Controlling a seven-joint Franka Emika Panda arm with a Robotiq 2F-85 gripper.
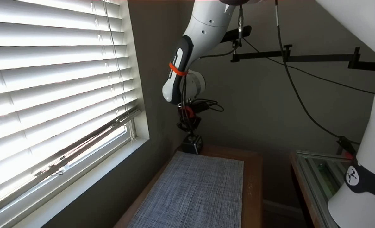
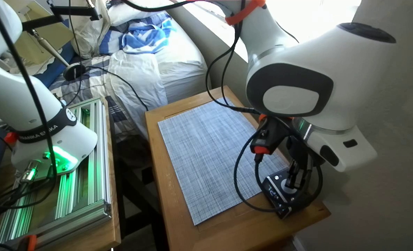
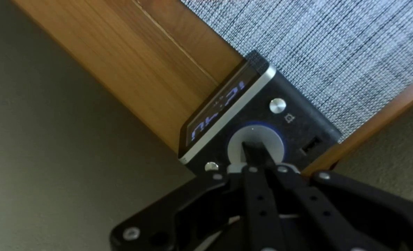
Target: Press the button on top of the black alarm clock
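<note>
The clock (image 3: 251,114) stands near a corner of the table (image 2: 237,230). The gripper (image 3: 257,152), clenched on nothing, points at the button (image 3: 253,134) directly below; contact cannot be confirmed.

In an exterior view the gripper (image 1: 191,134) points down at the top of the clock (image 1: 192,146), too dark to tell if they touch. The clock stands on the table (image 1: 253,186), at the far edge of the mat (image 1: 200,190). Blinds (image 1: 54,60) hang on the left; an orange band (image 1: 177,70) rings the arm (image 1: 209,27).
</note>
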